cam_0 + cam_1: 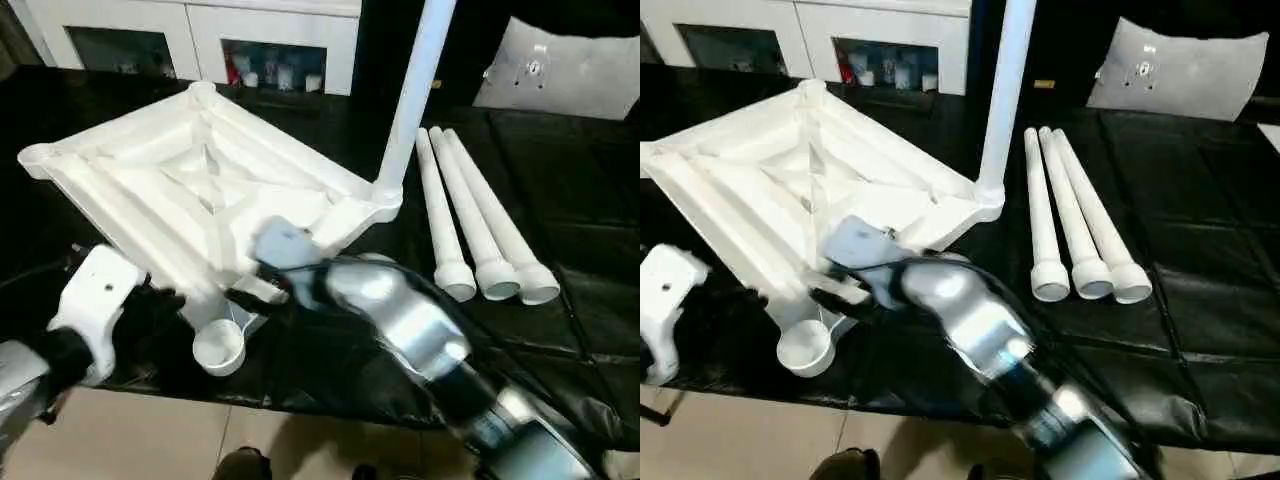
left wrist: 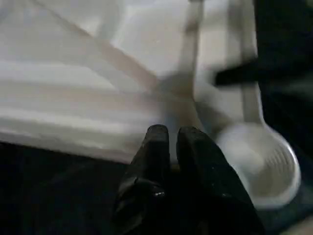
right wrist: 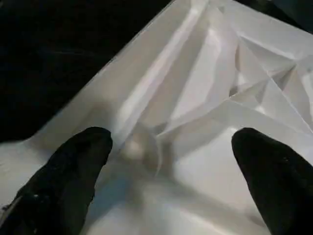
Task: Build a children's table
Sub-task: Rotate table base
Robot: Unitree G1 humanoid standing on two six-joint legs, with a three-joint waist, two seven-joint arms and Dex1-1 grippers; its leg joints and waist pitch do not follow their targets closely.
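Right gripper (image 3: 168, 147) spread over table top's (image 1: 200, 180) ribbed underside

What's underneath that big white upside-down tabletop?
The tabletop lies ribs-up on a black-covered work surface, its near corner socket just short of the edge. Whatever lies directly beneath it is hidden by the tabletop itself.

From my left wrist cam: my left gripper (image 2: 169, 139) is nearly closed, the two black fingers (image 2: 154, 147) side by side with just a thin gap between them, nothing held. The tips sit right at the edge of the white top (image 2: 88, 83), which lies underside up, ribs (image 2: 122, 61) crossing it diagonally. Just beside the fingers is a round corner socket (image 2: 266, 164), open and ridged inside. Black cloth (image 2: 54, 191) runs under the top's edge.
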